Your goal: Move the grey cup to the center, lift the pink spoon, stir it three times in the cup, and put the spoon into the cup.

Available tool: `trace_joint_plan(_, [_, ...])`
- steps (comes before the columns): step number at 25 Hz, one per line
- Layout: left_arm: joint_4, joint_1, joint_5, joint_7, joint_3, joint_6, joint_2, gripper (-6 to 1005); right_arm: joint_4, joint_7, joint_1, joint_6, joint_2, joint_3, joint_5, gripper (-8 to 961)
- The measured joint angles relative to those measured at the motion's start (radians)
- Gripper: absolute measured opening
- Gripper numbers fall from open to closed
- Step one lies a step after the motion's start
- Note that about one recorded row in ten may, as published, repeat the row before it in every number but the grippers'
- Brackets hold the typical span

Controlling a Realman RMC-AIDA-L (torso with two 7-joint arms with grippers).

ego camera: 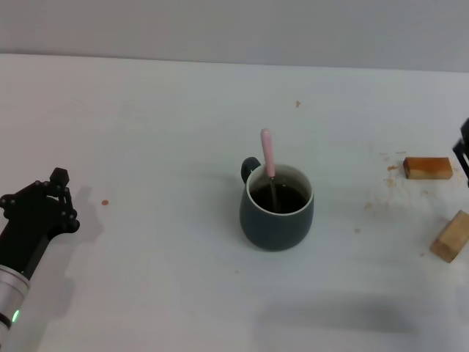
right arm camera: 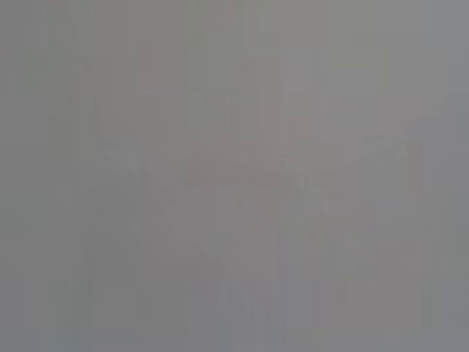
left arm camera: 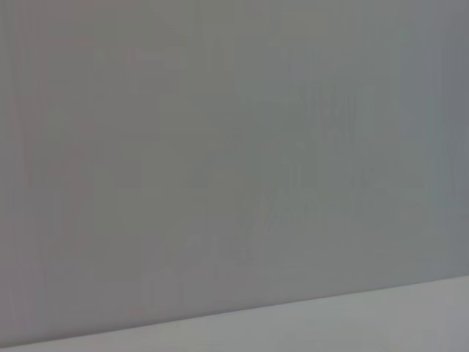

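The grey cup [ego camera: 277,211] stands upright on the white table [ego camera: 161,132], and everything else is placed here by reference to it. Its loop handle points toward the far side of the table and slightly to the robot's left, and dark brown liquid fills the white interior to a little below the rim. The pink spoon [ego camera: 268,158] rests inside the cup: its pale pink handle leans against the far rim beside the loop handle and rises above the mug, while the grey metal shaft runs down into the liquid, so the bowl is hidden. The left gripper [ego camera: 53,196] sits low over the table well to the left of the cup, apart from it and holding nothing; its fingers are closed. On the right of the cup, well apart from it, lie two tan wooden blocks [ego camera: 427,168], one farther back and one nearer the robot [ego camera: 451,236], with small crumbs scattered around them. Only a dark sliver of the right gripper [ego camera: 463,150] shows at the frame edge beyond the blocks, and its state cannot be told. The right wrist view shows only a plain grey surface; the left also shows a lighter strip along the bottom.
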Motion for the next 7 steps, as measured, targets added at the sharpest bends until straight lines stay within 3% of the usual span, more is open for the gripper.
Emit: trace_joint_plan(7, [0.000, -0.001, 0.000, 0.004, -0.006, 0.001, -0.001, -2, -0.044, -0.004, -0.018, -0.079, 0.007, -0.051, 0.002, 789])
